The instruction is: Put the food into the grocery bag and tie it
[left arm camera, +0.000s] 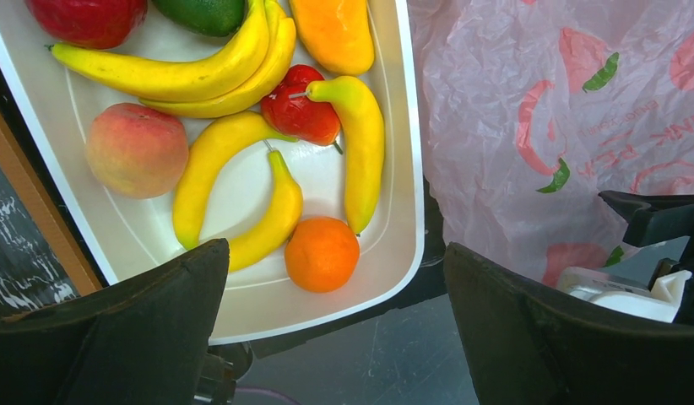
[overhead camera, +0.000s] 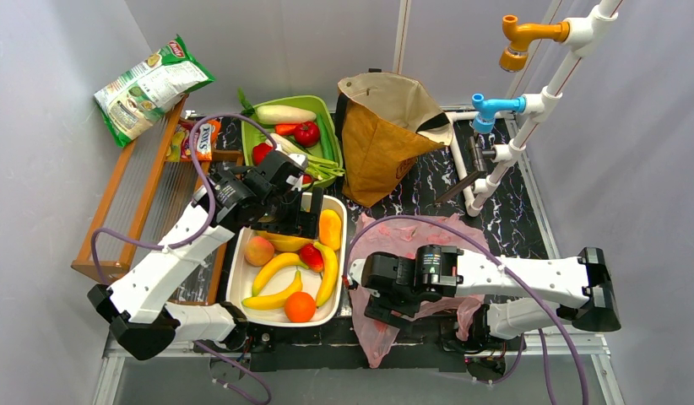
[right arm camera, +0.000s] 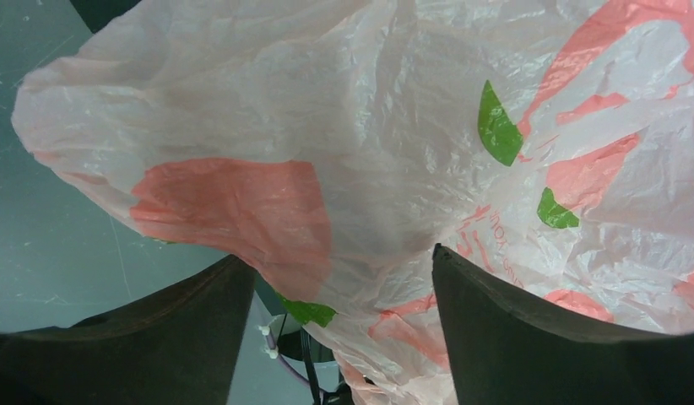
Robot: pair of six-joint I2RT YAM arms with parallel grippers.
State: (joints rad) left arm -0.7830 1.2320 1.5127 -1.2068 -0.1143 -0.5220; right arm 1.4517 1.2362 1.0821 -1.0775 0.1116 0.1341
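Observation:
The food lies in a white tray (overhead camera: 239, 278): several yellow bananas (overhead camera: 274, 268), a peach (overhead camera: 258, 251), an orange (overhead camera: 300, 307) and a red piece (overhead camera: 311, 256). The left wrist view shows the same tray (left arm camera: 394, 152), with the orange (left arm camera: 322, 253), the peach (left arm camera: 137, 149) and the bananas (left arm camera: 208, 72). My left gripper (overhead camera: 297, 221) hovers open and empty over the tray's far end (left arm camera: 335, 337). The pink grocery bag (overhead camera: 411, 236) lies crumpled to the right of the tray. My right gripper (overhead camera: 384, 310) is open just above the bag's near part (right arm camera: 344, 321), with bag film (right arm camera: 369, 169) between its fingers.
A green basket (overhead camera: 328, 114) with radish, leeks and tomatoes stands behind the tray. A brown paper bag (overhead camera: 382, 139) stands at the back. A crisp packet (overhead camera: 149, 84) leans above a wooden rack (overhead camera: 132, 202) on the left. A white pipe frame with taps (overhead camera: 517, 126) rises at the back right.

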